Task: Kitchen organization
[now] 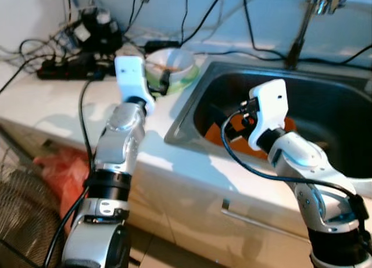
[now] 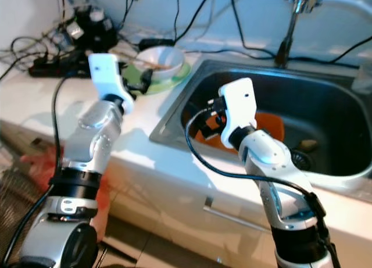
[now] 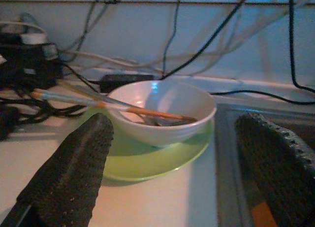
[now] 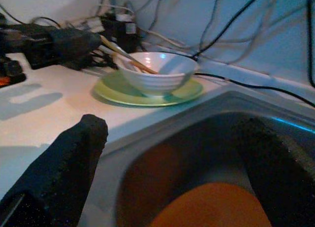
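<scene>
Left wrist view: white bowl [image 3: 162, 111] sits on a green plate [image 3: 147, 160], on the tabletop [image 3: 162, 202] beside the sink [image 3: 231, 163]; chopsticks [image 3: 93, 103] rest across the bowl, tips inside, handles sticking out over the rim.
Left gripper: [image 3: 174, 173] held just short of the plate and bowl, fingers [image 3: 69, 173] spread wide, nothing between them.
Right gripper: [image 4: 182, 173] over the near edge of the sink basin, fingers [image 4: 64, 168] wide apart and empty.
Sink contents: orange dish [image 1: 229, 131] lying on the basin floor under the right gripper; a small brownish item [image 2: 308, 145] near the drain, too small to identify.
Faucet: [image 1: 302, 24] rises behind the sink at the back wall.
Back of tabletop: black power strip [image 1: 64, 70] and a tangle of black cables [image 1: 192, 24] running along the wall, just behind the plate.
Floor, robot's left: red plastic bag [image 1: 58, 172] next to a wire mesh basket [image 1: 23, 215].
Cabinet front: pale door below the sink with a bar handle [image 1: 256, 218].
</scene>
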Tool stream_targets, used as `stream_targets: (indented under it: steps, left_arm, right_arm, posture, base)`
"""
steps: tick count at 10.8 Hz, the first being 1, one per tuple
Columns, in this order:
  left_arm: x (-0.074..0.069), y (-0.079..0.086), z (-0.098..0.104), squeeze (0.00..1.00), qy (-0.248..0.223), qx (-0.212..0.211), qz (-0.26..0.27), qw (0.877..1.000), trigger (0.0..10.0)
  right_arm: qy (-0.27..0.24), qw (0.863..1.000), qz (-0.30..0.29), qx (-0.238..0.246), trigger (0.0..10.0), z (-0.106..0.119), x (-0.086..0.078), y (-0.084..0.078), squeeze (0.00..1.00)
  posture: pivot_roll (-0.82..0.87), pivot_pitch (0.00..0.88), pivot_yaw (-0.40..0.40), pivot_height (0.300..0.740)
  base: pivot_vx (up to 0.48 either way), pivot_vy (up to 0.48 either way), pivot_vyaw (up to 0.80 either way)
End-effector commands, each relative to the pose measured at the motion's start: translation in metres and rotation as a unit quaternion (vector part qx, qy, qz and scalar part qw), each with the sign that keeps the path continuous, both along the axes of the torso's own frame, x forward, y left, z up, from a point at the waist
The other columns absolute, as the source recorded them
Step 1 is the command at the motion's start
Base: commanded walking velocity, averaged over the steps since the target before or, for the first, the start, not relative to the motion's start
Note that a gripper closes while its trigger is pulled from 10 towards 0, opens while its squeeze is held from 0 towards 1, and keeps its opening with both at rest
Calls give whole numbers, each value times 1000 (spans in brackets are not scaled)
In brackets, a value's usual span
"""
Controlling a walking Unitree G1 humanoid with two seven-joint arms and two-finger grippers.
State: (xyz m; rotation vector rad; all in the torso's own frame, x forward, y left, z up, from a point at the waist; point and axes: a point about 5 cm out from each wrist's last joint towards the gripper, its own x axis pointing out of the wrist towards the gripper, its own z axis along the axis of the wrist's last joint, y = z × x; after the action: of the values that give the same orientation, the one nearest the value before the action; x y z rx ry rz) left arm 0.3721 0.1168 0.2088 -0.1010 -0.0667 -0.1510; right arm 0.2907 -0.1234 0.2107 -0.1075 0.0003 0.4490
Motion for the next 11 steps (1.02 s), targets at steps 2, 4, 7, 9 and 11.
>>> stream_targets:
  steps: [2, 4, 7, 9, 11]
  left_arm:
    - [0, 5, -3, 0, 10, 4, 9, 1000, 10000]
    - [0, 6, -3, 0, 11, 5, 8, 1000, 10000]
    - [-1, 2, -4, 0, 11, 2, 0, 1000, 10000]
    - [-2, 2, -4, 0, 11, -1, -1, 1000, 10000]
    - [-2, 2, -4, 0, 12, -3, -2, 1000, 10000]
  right_arm:
    - [1, 1000, 6, -2, 10000, 2, 1, 3, 0]
    - [1, 1000, 7, -2, 10000, 1, 1, 4, 0]
    - [3, 1000, 7, -2, 10000, 1, 0, 5, 0]
    - [3, 1000, 7, -2, 10000, 0, 0, 5, 0]
    - [3, 1000, 6, -1, 10000, 0, 0, 5, 0]
  posture:
    - [-111, 0, 98, 740]
    - [-110, 0, 100, 740]
    - [-110, 0, 101, 740]
    - [-109, 0, 102, 740]
    - [-109, 0, 103, 740]
  base:
    - [420, 0, 0]
    - [418, 0, 0]
    - [121, 0, 0]
    - [0, 0, 0]
    - [0, 0, 0]
